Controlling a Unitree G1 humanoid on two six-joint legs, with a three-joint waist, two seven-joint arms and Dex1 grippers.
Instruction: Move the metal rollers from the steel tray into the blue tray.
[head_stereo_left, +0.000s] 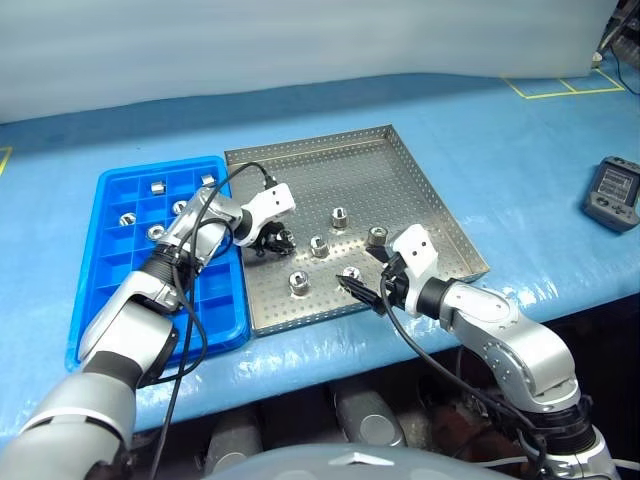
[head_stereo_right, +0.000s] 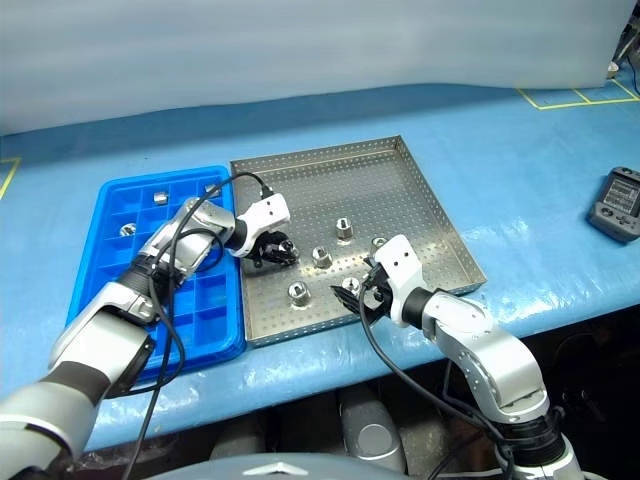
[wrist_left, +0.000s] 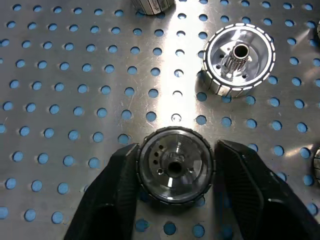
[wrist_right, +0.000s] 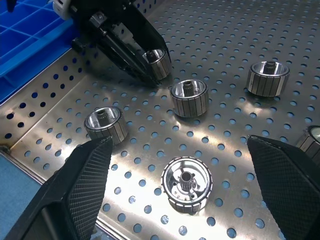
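The steel tray lies in the middle of the blue table with several metal rollers on its perforated floor. My left gripper is down at the tray's left side, shut on one roller that rests on the floor; both fingers press its sides. Loose rollers lie nearby. My right gripper hovers open over the tray's near edge, above another roller. The blue tray lies left of the steel tray, with several rollers in its far compartments.
A dark handheld device lies on the table at the far right. Yellow tape lines mark the back right of the blue table cover. A black cable loops over my left arm above the blue tray.
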